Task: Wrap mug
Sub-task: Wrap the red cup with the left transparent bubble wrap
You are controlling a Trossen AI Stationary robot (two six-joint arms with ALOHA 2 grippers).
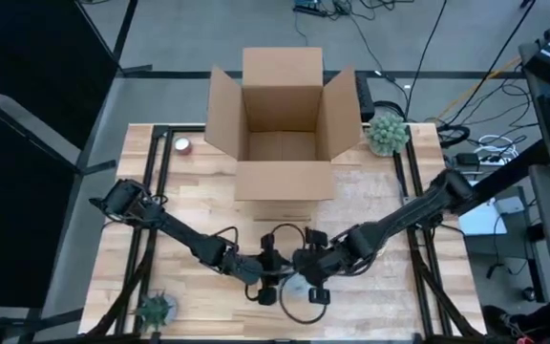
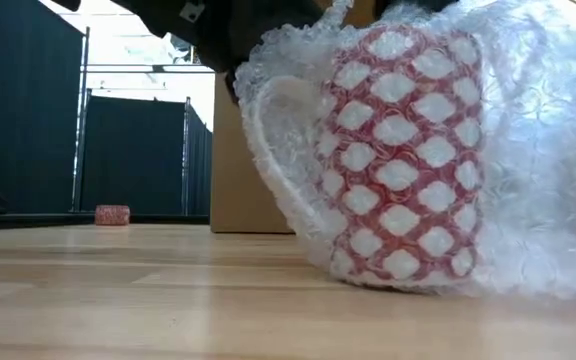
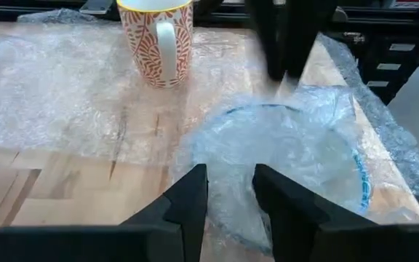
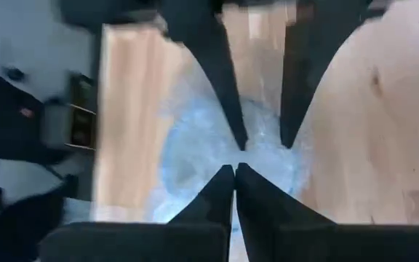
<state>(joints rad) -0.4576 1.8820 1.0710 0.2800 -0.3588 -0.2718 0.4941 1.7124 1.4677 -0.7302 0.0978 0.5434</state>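
A mug (image 3: pixel 156 40) with a red-and-white pattern stands upright on its base on the wooden table (image 1: pixel 208 191). In the low view the mug (image 2: pixel 403 160) shows through bubble wrap (image 2: pixel 538 150) that hangs in front of it. The bubble wrap (image 3: pixel 282 153) also lies spread on the table, with a raised, bulging part near my grippers. My left gripper (image 3: pixel 230 207) is open, its fingers on either side of that bulge. My right gripper (image 4: pixel 235 171) is shut at the wrap, opposite the left one near the table's front middle (image 1: pixel 304 282). My left gripper's fingers (image 3: pixel 188 200) stand either side of the raised wrap; I cannot tell whether they touch it. My right gripper meets a raised part of the bubble wrap (image 3: pixel 300 91) with its shut fingertips (image 3: pixel 281 65), coming from above and slanting. The wrap rises toward the tips there, and the rest lies on the table.
An open cardboard box (image 1: pixel 283 124) stands at the table's far middle. A small red-topped thing (image 1: pixel 182 145) lies at the far left, a green plant (image 1: pixel 387 132) at the far right, and another plant (image 1: pixel 156 309) at the near left corner.
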